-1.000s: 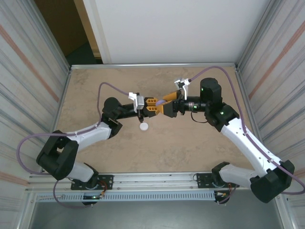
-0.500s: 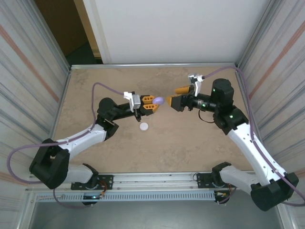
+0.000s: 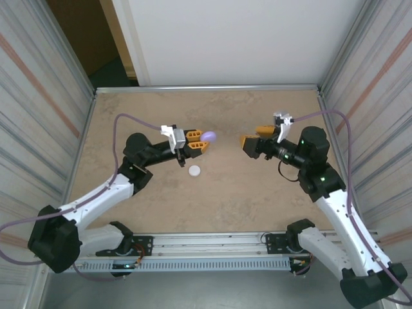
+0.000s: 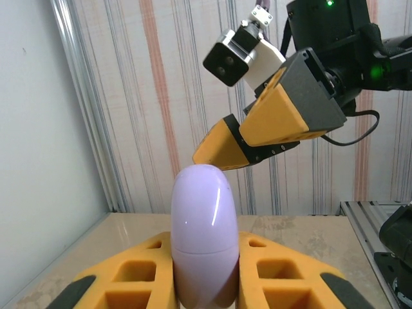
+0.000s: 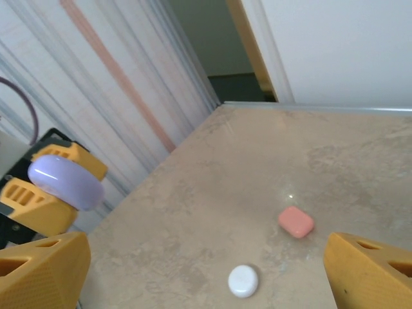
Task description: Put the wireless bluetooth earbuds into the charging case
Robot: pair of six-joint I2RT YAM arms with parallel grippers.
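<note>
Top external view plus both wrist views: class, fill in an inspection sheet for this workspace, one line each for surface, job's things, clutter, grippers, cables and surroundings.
Surface: beige stone-patterned table.
Job's things: purple case, shut, held off the table; white round case and pink case lying on the table, apart from each other.
Clutter: nothing seen.
Grippers: left gripper shut on the purple case; right gripper open, empty, facing it.
Cables: left cable and right cable, both purple, arc above the arms.
Surroundings: striped side walls, white back panel, dark opening at back left.
</note>
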